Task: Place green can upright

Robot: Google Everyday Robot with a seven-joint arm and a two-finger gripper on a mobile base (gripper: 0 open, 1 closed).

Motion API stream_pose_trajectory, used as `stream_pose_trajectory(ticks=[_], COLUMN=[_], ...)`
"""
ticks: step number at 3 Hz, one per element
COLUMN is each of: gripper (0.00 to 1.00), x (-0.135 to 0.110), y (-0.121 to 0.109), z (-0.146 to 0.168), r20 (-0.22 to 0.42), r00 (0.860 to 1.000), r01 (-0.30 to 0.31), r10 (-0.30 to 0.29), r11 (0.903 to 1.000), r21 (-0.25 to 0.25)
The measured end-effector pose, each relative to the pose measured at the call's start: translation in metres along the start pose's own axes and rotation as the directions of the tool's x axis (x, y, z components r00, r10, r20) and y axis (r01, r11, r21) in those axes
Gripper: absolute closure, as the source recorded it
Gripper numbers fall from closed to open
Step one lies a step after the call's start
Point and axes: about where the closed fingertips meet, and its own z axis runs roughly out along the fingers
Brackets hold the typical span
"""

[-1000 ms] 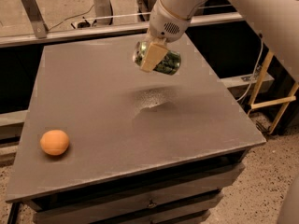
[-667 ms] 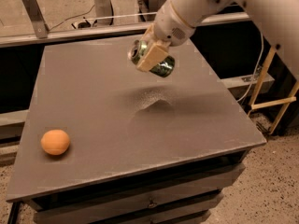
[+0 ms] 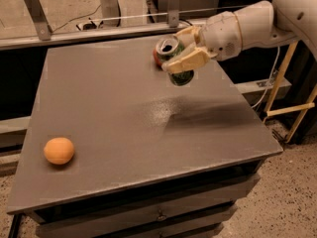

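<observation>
Over far rt of table, gripper fingers clamp tilted green can.

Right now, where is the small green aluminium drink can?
In the camera view, the small green aluminium drink can hangs tilted in the shut gripper above the far right part of the grey table, with a red object just behind it.

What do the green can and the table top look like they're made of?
The green can, held in the gripper above the table, looks like aluminium: shiny silver top, glossy green body. The table top looks like matte grey laminate or painted board; only a dull sheen shows.
</observation>
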Motion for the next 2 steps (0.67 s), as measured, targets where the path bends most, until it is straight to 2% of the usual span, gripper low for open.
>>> stream_pose_trajectory(ticks=[1, 2], gripper=[1.0, 1.0], x=[0.0, 0.003], y=[0.021, 0.033], z=[-0.009, -0.006], r20=[0.26, 0.357], r00=[0.961, 0.923], r01=[-0.084, -0.119], r10=[0.098, 0.146], r11=[0.9944, 0.9883], r21=[-0.063, -0.095])
